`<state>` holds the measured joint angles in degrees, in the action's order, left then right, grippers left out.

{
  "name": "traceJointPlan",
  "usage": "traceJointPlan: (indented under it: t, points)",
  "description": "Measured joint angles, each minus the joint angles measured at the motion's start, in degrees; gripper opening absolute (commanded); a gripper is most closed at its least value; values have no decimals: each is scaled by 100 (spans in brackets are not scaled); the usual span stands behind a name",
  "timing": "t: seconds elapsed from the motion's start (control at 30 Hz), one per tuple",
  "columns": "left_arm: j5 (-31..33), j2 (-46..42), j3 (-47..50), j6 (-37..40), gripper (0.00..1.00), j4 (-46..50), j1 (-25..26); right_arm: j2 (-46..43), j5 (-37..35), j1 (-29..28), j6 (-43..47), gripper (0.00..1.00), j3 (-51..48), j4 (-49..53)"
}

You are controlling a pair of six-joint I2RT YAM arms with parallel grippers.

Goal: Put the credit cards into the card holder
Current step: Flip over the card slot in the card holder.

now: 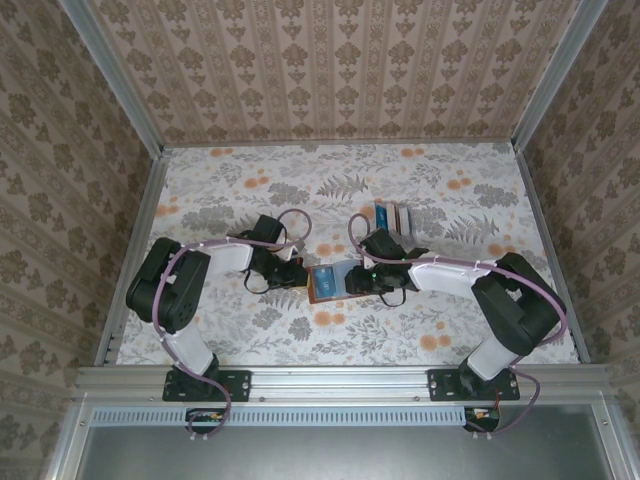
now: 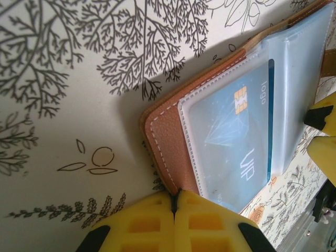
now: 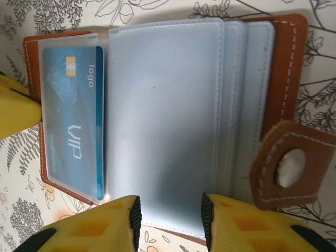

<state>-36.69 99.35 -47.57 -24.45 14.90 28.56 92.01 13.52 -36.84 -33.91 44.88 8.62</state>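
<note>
So the bench (image 1: 240, 335) has that flowery cover on it, and both arms are folded in toward its middle. The left arm (image 1: 178, 285) comes in from the left of the near edge and the right arm (image 1: 505, 300) from the right of it. They meet at the card holder (image 1: 330, 283), which lies open and flat about mid-bench, a touch closer to the near edge than the far one. Brown leather is down and the clear sleeves (image 3: 168, 121) are up, fanned across the inside like pages.

On the left tool (image 2: 176, 202), the yellow fingers are pressed right together. The stitched leather edge of the card holder runs into the seam between them, so it's pinching the cover at one end. On the right tool (image 3: 170, 218), the fingers are spread with a clear gap, hanging over the edge of the top sleeve nearest it. Nothing looks pinched there; can't tell if the pads touch the plastic.

One blue card (image 3: 73, 121) is already tucked in the sleeve at the end the left tool pinches. It has a chip, "logo" and "VIP" on it. The loose cards (image 1: 392, 217), blue and white, sit bunched further toward the far edge, a bit right of centre and apart from the holder.

The strap (image 3: 310, 142) lies over the leather at the end away from that card, just beside a right tool finger, with its pale round snap (image 3: 290, 167) facing up.
</note>
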Motion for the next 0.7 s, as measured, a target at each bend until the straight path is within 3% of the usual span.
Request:
traceJointPlan:
  t: [0.47, 0.7]
  points:
    - [-2, -37, 72, -74, 0, -120, 2, 302, 568, -72, -162, 43, 35, -789]
    - [-59, -37, 94, -179, 0, -192, 9, 664, 1333, -98, -431, 42, 155, -1589]
